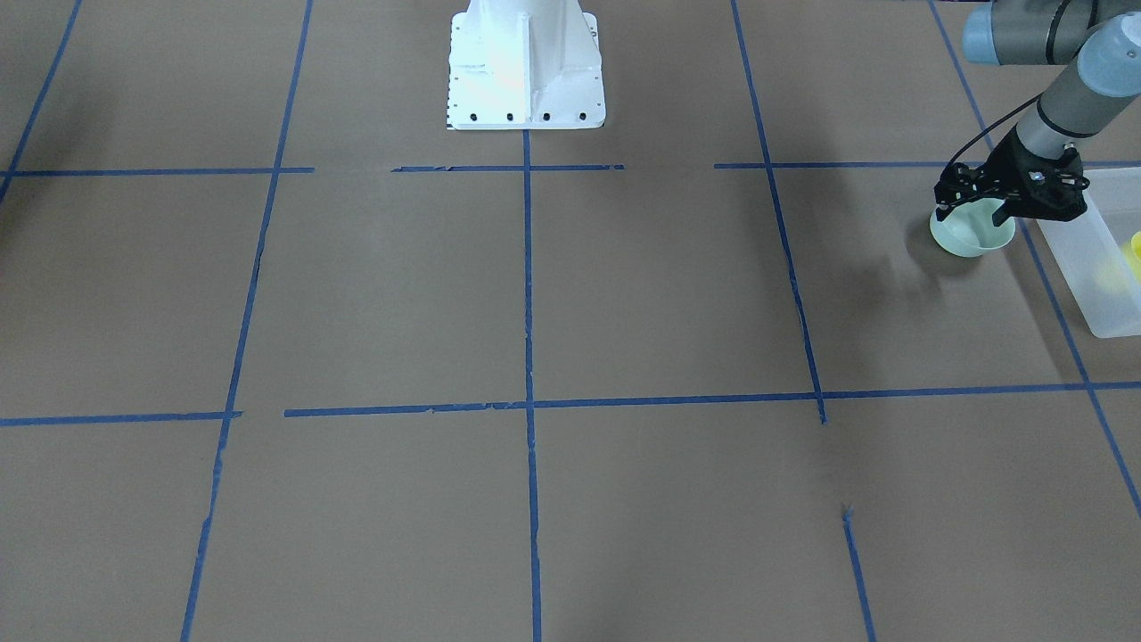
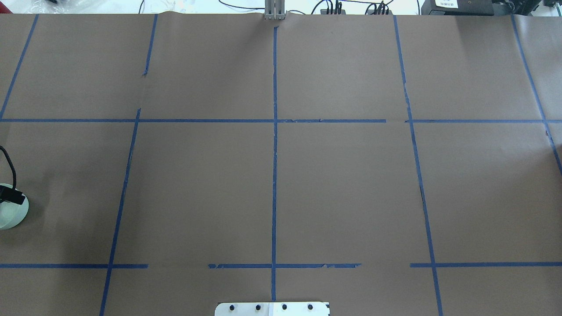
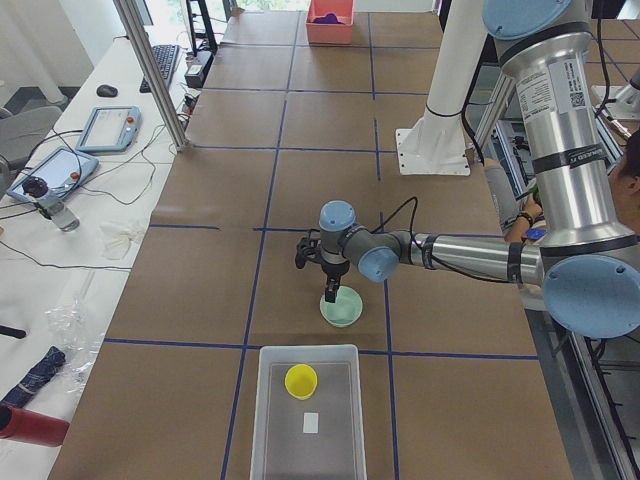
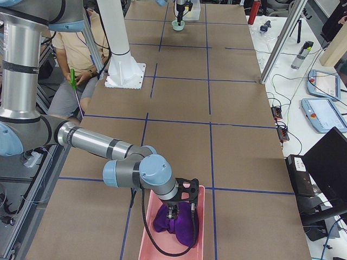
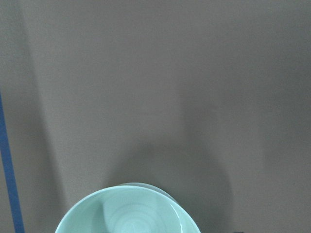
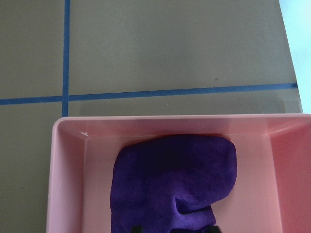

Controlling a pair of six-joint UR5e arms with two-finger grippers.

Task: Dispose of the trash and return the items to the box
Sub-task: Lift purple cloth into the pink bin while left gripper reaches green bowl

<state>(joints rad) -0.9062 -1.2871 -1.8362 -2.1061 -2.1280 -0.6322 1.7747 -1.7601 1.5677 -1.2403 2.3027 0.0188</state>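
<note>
**Cup boxed, bowl next, far arm at the pink bin**

Seen from the table's left end, the box (image 3: 335,400) lies closest, open side up, with the yellow cup (image 3: 301,381) standing inside near the wall that faces the rest of the table. It looks already returned.

Just beyond that wall, apart from the box, the mint-green bowl (image 3: 346,312) sits upright on the brown table (image 3: 300,200). The left gripper (image 3: 331,294) points straight down at the bowl's rim. That suits a pinch on the thin wall, since the bowl is probably too wide to span. The fingers are wide open and have not clamped the rim; the wrist camera shows only the bowl's inside. With the bowl this near the box, a short lift over the wall should finish it.

At the far end, a pink bin (image 6: 68,170) holds a crumpled purple cloth (image 6: 175,179), likely the trash. The right gripper (image 4: 174,215) hangs over the cloth, above the bin. Its fingers are apart; whether they are moving cannot be told.
</note>
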